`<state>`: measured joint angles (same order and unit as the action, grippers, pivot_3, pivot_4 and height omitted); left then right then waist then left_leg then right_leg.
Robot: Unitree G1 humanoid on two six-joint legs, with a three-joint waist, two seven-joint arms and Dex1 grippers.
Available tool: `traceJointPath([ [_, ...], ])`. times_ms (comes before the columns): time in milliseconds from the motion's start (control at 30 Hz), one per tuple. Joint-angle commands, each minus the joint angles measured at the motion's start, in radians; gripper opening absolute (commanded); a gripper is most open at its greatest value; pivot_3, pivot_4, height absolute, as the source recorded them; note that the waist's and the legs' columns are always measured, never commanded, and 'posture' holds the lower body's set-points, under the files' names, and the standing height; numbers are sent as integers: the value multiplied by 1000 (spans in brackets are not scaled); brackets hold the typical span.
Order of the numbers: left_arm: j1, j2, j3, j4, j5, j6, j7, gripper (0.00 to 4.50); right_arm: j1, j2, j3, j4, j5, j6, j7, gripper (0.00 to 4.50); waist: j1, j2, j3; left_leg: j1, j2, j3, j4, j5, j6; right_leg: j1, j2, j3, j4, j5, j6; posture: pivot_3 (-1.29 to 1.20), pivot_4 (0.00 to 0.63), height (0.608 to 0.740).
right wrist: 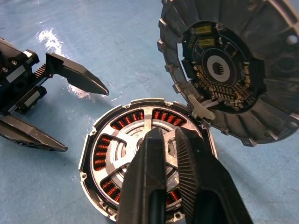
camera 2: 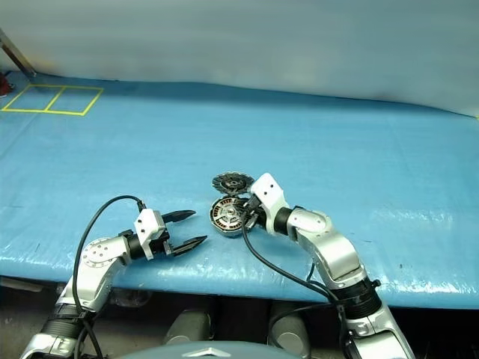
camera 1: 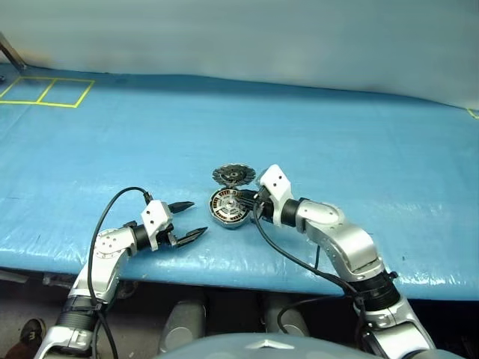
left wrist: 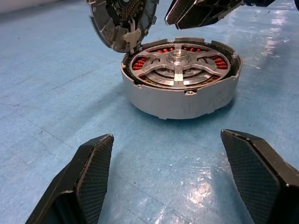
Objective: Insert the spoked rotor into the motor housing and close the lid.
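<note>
The motor housing (camera 1: pixel 227 209) is a short silver can with copper windings, standing on the blue table. The spoked rotor (left wrist: pixel 180 66) lies seated inside it, hub in the centre. The lid (camera 1: pixel 233 176) stands tilted up at the housing's far rim, its inner side with a circuit board (right wrist: pixel 219 70) facing me. My right gripper (right wrist: pixel 166 135) is shut with nothing between its fingers, tips just above the rotor. My left gripper (camera 1: pixel 193 219) is open, level with the table a little left of the housing and apart from it.
The blue tarp-covered table (camera 1: pixel 337 134) runs wide to both sides and back. Yellow taped squares (camera 1: pixel 46 91) mark its far left corner. The table's front edge (camera 1: pixel 247 278) is close behind both grippers. Black cables (camera 1: pixel 105 217) loop off both wrists.
</note>
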<state>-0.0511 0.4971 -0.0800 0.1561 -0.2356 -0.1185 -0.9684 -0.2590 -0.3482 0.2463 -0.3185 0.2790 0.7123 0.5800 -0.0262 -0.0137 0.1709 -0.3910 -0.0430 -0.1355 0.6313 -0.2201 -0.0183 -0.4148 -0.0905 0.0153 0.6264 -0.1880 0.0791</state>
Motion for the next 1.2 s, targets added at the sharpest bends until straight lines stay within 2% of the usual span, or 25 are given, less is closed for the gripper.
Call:
traceJointPath([
  [33,3,11,20,-17,-4,-15,2,4026,24,-28,-52,-107,23,46,-20,11,1,0,0,0,0,0,0,0,0,0,0,0,0,0,0,0,150,740],
  [300,-9,6,16,-4,-5,-20,3,4026,51,-128,-97,-143,-53,113,-107,11,3,0,0,0,0,0,0,0,0,0,0,0,0,0,0,0,150,740],
  [567,-29,-1,14,9,-8,-26,0,4026,-123,-58,-62,118,-182,51,-235,11,-1,0,0,0,0,1,0,0,0,0,0,0,0,0,-1,0,150,740],
  [700,-26,-1,15,7,-7,-32,2,4026,-250,7,-92,295,-158,-60,-193,11,-8,0,0,0,0,1,0,0,0,-1,0,0,0,1,0,0,150,740],
  [833,-12,2,19,-5,-12,-33,3,4026,-336,55,-109,365,-107,-115,-117,11,-11,0,0,0,0,1,-1,0,0,0,0,0,0,3,3,0,150,740],
  [1033,16,14,37,-20,-13,-30,12,4026,-350,94,-99,270,21,-57,29,11,-10,1,1,0,0,0,-2,0,0,-1,0,0,0,3,3,0,150,740],
  [1200,25,14,45,-23,-13,-29,16,4026,-293,77,-62,142,50,10,54,11,-10,1,1,0,0,-1,-2,0,0,-1,0,0,0,3,3,0,150,740],
])
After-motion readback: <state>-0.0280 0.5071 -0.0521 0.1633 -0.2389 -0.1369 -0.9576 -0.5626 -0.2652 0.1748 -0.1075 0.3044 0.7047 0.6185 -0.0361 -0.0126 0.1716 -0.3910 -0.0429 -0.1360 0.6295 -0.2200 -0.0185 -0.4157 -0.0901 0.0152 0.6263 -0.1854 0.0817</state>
